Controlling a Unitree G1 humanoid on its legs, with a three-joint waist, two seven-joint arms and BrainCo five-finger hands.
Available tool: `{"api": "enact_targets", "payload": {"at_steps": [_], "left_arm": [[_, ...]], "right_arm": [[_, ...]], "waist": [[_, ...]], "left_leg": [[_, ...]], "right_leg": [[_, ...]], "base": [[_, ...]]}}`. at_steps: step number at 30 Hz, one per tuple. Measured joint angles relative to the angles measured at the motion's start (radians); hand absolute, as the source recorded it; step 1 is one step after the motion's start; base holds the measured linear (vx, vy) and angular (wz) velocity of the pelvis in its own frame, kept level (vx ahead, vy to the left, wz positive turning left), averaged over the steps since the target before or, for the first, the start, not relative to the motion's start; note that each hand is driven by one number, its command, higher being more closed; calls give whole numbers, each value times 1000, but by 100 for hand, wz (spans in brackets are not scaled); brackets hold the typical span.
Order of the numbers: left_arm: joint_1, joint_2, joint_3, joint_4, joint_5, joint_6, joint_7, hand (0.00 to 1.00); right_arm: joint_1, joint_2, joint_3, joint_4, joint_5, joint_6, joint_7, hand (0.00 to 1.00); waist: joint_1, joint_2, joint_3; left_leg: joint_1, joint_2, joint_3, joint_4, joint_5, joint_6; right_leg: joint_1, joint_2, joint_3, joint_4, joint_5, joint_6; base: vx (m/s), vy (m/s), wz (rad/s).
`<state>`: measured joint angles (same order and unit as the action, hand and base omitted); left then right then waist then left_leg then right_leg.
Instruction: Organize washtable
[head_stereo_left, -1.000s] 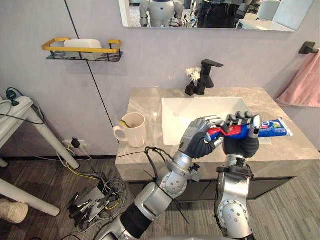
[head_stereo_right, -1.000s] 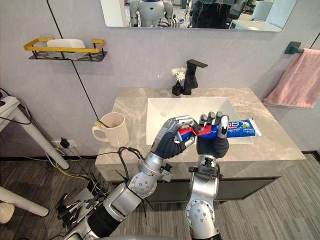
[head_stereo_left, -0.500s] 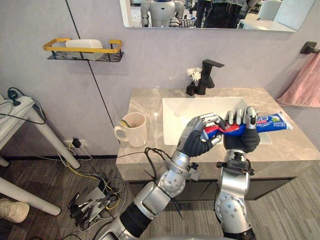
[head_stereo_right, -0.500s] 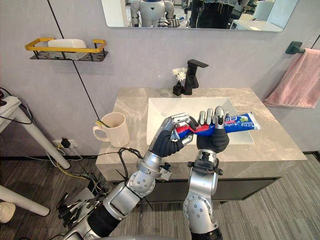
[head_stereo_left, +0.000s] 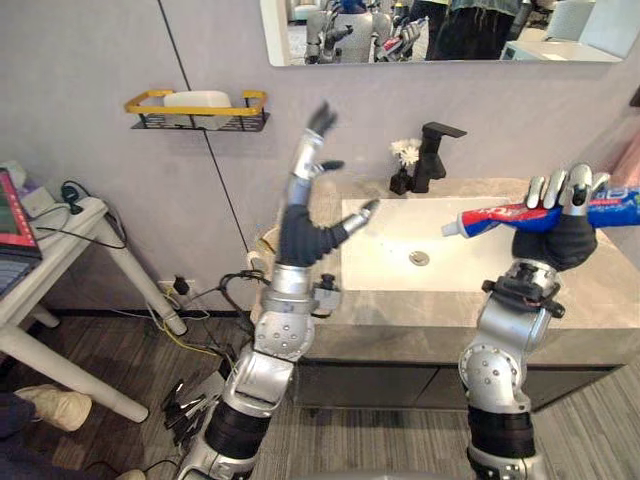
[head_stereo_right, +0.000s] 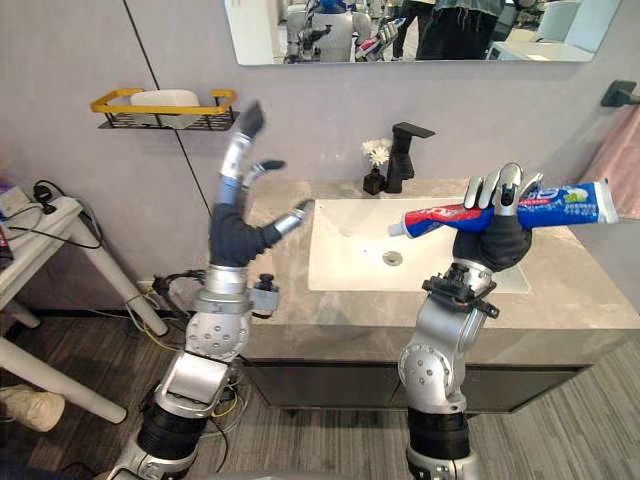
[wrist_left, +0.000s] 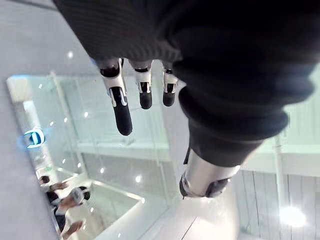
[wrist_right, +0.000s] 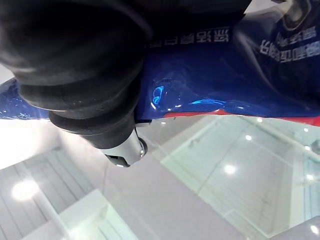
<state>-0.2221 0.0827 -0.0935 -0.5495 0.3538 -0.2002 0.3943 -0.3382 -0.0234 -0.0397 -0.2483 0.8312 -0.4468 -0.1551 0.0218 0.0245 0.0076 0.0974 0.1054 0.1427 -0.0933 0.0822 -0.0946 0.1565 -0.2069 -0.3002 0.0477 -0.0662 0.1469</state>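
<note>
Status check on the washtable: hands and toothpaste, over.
Left robot hand open, raised, holding nothing. Right robot hand shut on toothpaste tube, roughly level, lifted off the counter. Faucet at the back, clear of both.

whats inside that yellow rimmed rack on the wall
A white rounded block lies in the rack. The yellow front rail covers its lower part, so anything lying low on the rack's floor beside it cannot be seen.
</note>
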Motion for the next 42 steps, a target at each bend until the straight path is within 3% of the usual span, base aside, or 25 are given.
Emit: {"api": "enact_targets", "payload": {"at_steps": [6, 10, 15, 17, 19, 24, 27, 34, 42], "left_arm": [[144, -3, 267, -110, -11, 19, 80, 0], [327, -50, 328, -108, -41, 40, 87, 0], [494, -102, 320, -61, -88, 45, 43, 0], [565, -119, 318, 16, -115, 58, 3, 0], [626, -134, 300, 166, -159, 86, -47, 0], [668, -155, 266, 391, -186, 130, -119, 0], [665, -155, 251, 512, -186, 137, -154, 0], [628, -151, 253, 682, -228, 141, -180, 0], [545, -116, 262, 819, -284, 147, -170, 0]], "right_arm": [[-179, -79, 4, 131, 3, 41, 9, 100], [-266, -156, 19, 207, 27, 80, 29, 100], [-325, -267, 73, 229, 53, 144, 54, 100], [-326, -349, 110, 218, 69, 175, 80, 100], [-319, -488, 142, 151, 94, 215, 122, 100], [-302, -694, 158, 29, 114, 231, 194, 100], [-305, -761, 174, 39, 114, 231, 207, 100], [-318, -763, 255, 135, 110, 231, 198, 100], [-390, -613, 287, 253, 109, 230, 132, 100]], "waist": [[65, -6, 9], [119, -35, 32], [155, -76, 55], [159, -98, 55], [157, -125, 65], [155, -160, 71], [155, -165, 70], [153, -169, 70], [157, -177, 72]], "left_leg": [[-33, -3, -75, 0, 24, 0], [-61, -3, -133, -1, 39, -4], [-104, -3, -179, -1, 53, -6], [-126, -4, -191, -1, 56, -6], [-148, -3, -197, 0, 58, -9], [-172, -3, -197, 0, 58, -10], [-175, -2, -189, 0, 58, -10], [-194, 3, -163, 0, 59, -9], [-224, 3, -161, 0, 62, -9]], "right_leg": [[19, 3, -75, -2, -5, 1], [30, 13, -135, -13, -9, -1], [24, 23, -188, -17, -11, -2], [12, 25, -201, -18, -11, -2], [-1, 27, -208, -19, -11, -2], [-26, 27, -208, -20, -11, -2], [-42, 26, -197, -20, -11, -2], [-79, 25, -162, -16, -4, -3], [-112, 25, -158, -16, 1, -5]], "base": [[-36, -22, 37], [-45, -40, 44], [-21, -42, 34], [1, -26, 17], [21, -27, 8], [0, 0, 0], [-6, -13, -8], [-8, -8, -14], [-5, -2, -1]]}}
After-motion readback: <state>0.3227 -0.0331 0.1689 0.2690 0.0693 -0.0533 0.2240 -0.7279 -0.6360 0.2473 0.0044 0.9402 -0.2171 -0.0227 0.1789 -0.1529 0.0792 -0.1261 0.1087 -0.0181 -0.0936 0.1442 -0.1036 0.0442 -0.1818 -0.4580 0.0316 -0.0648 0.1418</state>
